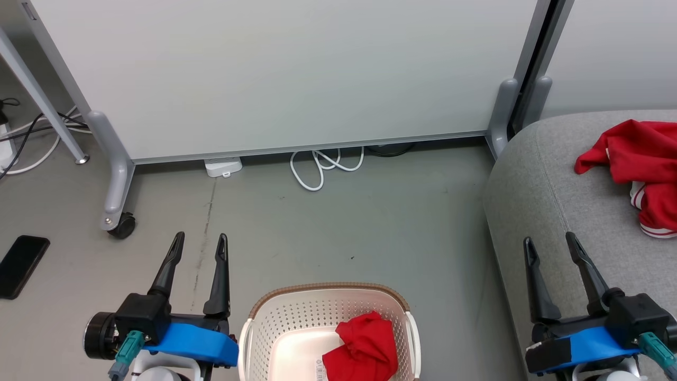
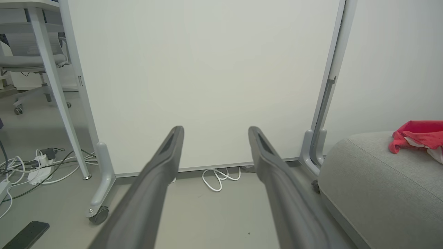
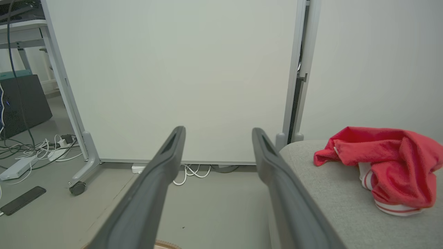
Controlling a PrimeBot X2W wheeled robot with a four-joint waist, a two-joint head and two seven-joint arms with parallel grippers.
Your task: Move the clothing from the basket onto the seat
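Head view: clothing (image 1: pixel 365 344) in basket (image 1: pixel 296 312), between left pincer (image 1: pixel 201 235) and right pincer (image 1: pixel 548 238), both released.

There are two bright red soft fabric garments (image 1: pixel 365 344) (image 1: pixel 640 164), one cream-white perforated plastic basket (image 1: pixel 296 312), one light grey upholstered sofa (image 1: pixel 539 180), one flat black rectangular phone (image 1: pixel 21 264), one small white box (image 1: pixel 223 166), and two dark-fingered grippers: left gripper (image 1: pixel 202 241), right gripper (image 1: pixel 547 239).

Office, wheeled partition (image 1: pixel 296 74), desk chair (image 2: pixel 27 62), floor cables (image 1: pixel 319 163)
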